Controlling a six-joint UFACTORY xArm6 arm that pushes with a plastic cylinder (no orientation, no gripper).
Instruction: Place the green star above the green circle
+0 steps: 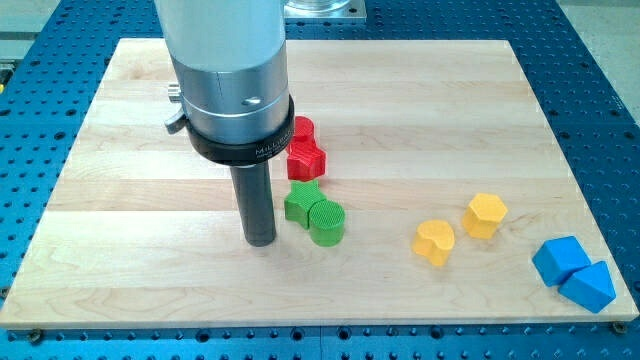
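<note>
The green star [299, 201] lies near the middle of the wooden board [120, 200], touching the green circle [327, 222], which sits just to its lower right. My tip [261, 241] rests on the board just left of both green blocks, a small gap from the star.
A red star [307, 158] and another red block [302, 129] behind it lie just above the green star. A yellow heart [434, 241] and a yellow hexagon [485, 214] lie to the right. Two blue blocks [561, 257] [590, 286] sit at the board's lower right corner.
</note>
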